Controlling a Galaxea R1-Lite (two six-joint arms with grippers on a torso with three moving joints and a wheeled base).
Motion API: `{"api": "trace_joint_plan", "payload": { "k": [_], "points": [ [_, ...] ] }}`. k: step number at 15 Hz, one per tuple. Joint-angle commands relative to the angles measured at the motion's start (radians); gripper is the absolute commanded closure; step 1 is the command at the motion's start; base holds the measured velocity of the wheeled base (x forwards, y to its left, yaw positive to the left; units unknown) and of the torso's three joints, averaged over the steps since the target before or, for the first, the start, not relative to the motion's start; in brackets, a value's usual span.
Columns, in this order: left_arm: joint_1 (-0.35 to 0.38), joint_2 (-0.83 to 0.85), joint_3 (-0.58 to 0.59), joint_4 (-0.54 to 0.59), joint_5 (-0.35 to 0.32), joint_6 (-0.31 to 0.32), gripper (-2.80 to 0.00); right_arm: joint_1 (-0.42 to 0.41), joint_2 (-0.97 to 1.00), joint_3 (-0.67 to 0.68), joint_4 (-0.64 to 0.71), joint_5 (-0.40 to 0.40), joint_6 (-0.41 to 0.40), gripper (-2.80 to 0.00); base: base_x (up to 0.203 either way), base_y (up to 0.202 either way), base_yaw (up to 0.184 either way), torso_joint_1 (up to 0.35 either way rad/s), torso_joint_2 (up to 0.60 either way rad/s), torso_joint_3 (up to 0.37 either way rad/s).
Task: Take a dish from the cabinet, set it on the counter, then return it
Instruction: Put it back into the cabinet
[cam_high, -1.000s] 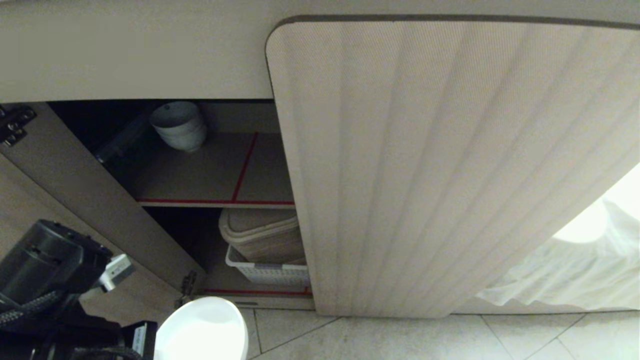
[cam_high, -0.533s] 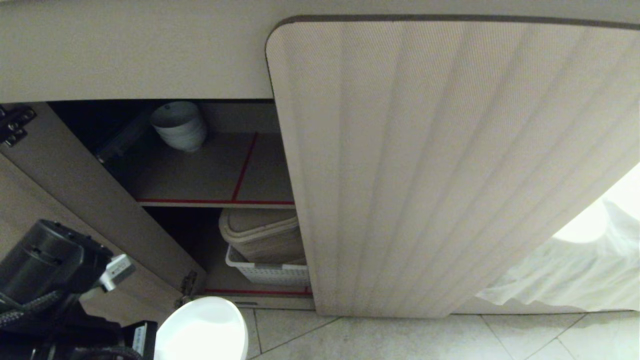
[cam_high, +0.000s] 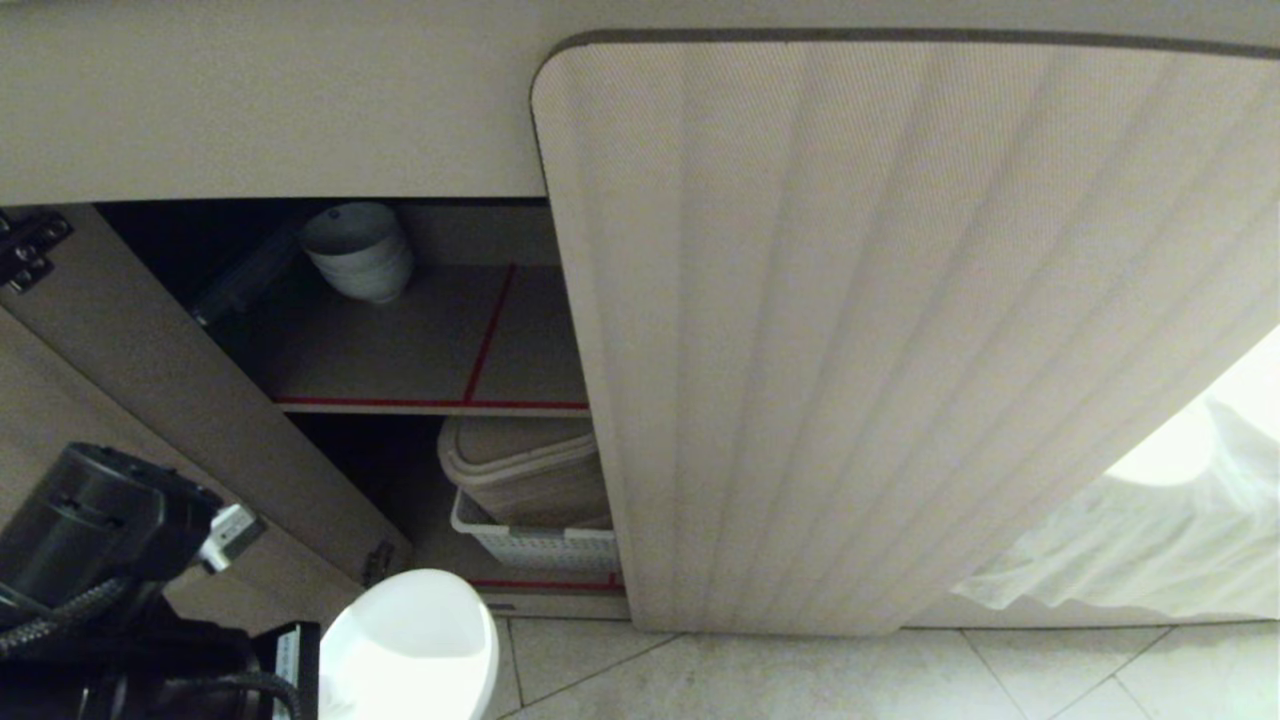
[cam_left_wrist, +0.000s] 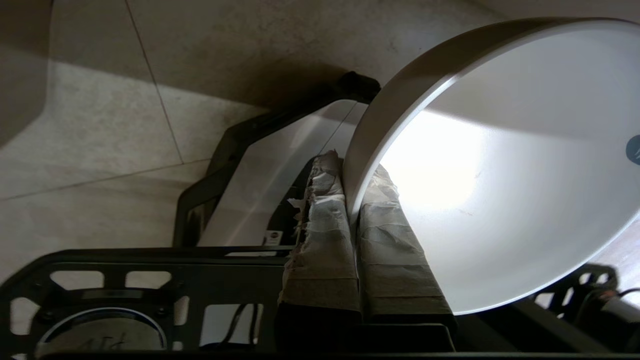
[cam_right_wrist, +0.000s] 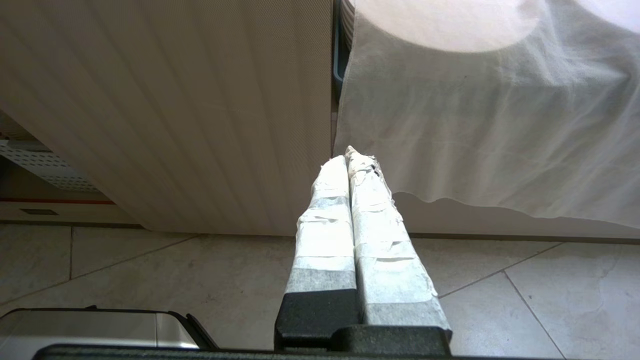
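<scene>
Now my left pincer (cam_left_wrist: 352, 200) stays clenched on the rim of the white bowl (cam_high: 408, 645), taped fingers (cam_left_wrist: 325, 235) either side of its wall, and since a moment ago the bowl has risen slightly, low in front of the open cabinet (cam_high: 150, 360) above the floor tiles (cam_high: 800, 680). It is nearer the lower shelf's red-striped edge (cam_high: 540, 583), with the stack of white bowls (cam_high: 358, 250) well apart on the upper shelf. I judge this a carry, though toward the surface or back I cannot tell; my right pincer (cam_right_wrist: 350, 160) hangs idle, pressed shut, beside the fluted door (cam_right_wrist: 175, 115).
</scene>
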Motion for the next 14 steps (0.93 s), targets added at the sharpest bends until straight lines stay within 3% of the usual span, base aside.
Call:
{"api": "trace_joint_plan", "payload": {
  "k": [1,3,14],
  "points": [
    [0.012,0.010,0.014,-0.017,0.002,-0.054,0.00,0.001,0.001,0.000,0.000,0.000,0.000,0.00,0.000,0.000,0.000,0.000,0.00,0.000],
    [0.019,0.030,0.017,-0.066,0.012,-0.089,0.00,0.001,0.000,0.000,0.000,0.000,0.000,0.00,0.000,0.000,0.000,0.000,0.00,0.000],
    [0.021,0.078,-0.006,-0.076,0.040,-0.169,0.00,0.000,0.000,0.000,0.000,0.000,0.000,0.00,0.000,0.000,0.000,0.000,0.00,0.000]
  ]
}}
